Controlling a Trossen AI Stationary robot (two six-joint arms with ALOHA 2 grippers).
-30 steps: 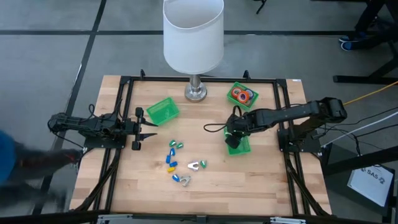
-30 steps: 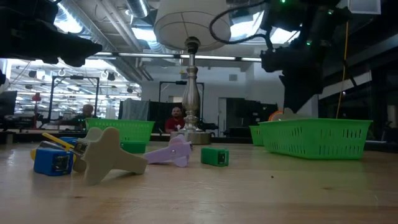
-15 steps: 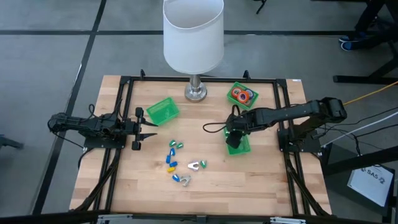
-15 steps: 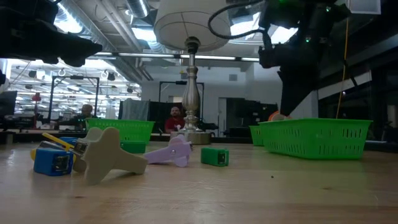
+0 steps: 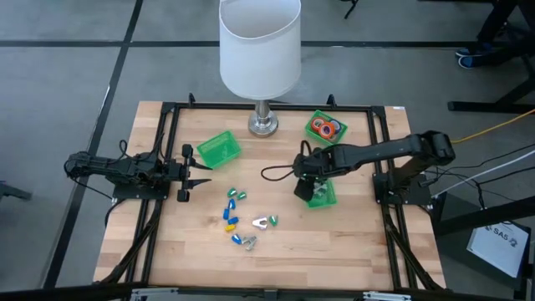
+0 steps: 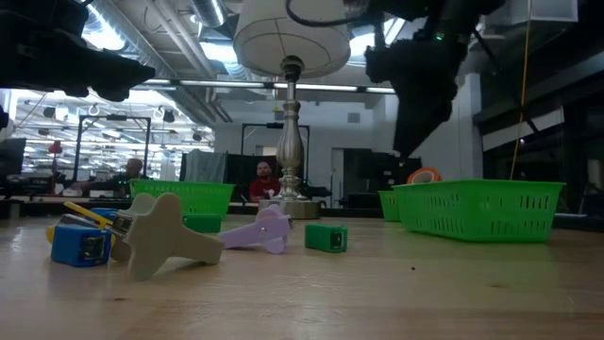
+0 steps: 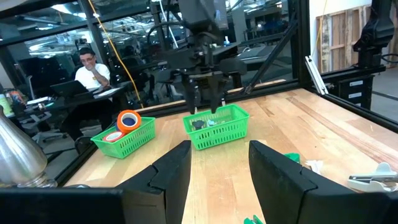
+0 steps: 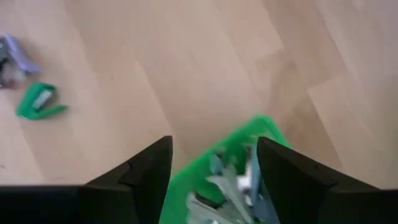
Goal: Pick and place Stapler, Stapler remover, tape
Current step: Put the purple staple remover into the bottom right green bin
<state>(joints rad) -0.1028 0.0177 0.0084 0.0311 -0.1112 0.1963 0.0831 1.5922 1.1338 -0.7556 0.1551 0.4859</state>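
My right gripper [image 5: 301, 191] hangs open over the left rim of a green bin [image 5: 324, 197], pointing steeply down and holding nothing. In the right wrist view that bin [image 8: 249, 134] holds silvery-grey stapler removers [image 8: 231, 182]. Orange and red tape rolls [image 5: 325, 127] lie in a second green bin [image 5: 338, 134] at the far right. Small blue, yellow and green staplers [image 5: 231, 209] and more removers [image 5: 262, 221] lie loose on the table's middle. My left gripper [image 5: 197, 173] waits open and level at the left.
A lamp's metal base [image 5: 263, 124] stands at the far middle under a white shade [image 5: 259, 46]. A third green bin [image 5: 219, 149] sits at the far left. A black frame [image 5: 167, 117] rings the table. Bare wood lies near the front edge.
My right gripper has risen from the green bin and moved a little toward the table's left edge, so it now hangs over the bin's left rim instead of down inside it. The bin has stayed where it was.
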